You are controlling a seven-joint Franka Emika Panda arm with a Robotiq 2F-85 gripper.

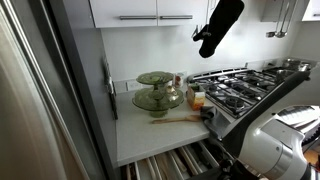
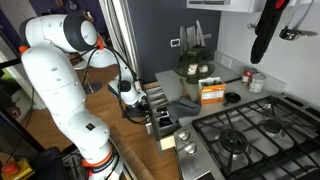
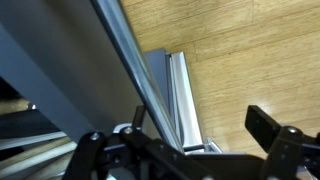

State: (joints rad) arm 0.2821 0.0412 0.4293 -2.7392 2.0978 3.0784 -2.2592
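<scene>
My gripper (image 3: 180, 140) is open, with its two black fingers wide apart. It hangs low in front of the kitchen counter, beside the steel drawer fronts (image 1: 170, 162). In the wrist view a grey metal drawer handle (image 3: 150, 90) runs slantwise between the fingers, with a small bar (image 3: 138, 117) near the left finger and wooden floor (image 3: 240, 50) behind. In an exterior view the gripper (image 2: 138, 111) sits at the counter's front edge next to the stove (image 2: 250, 130). Nothing is held.
A glass tiered stand (image 1: 158, 90), a wooden spoon (image 1: 180, 120) and jars (image 1: 196, 98) stand on the white counter (image 1: 140, 135). The gas stove (image 1: 240, 85) is beside them. A black oven mitt (image 1: 218, 28) hangs above. The fridge side (image 1: 60, 90) bounds the counter.
</scene>
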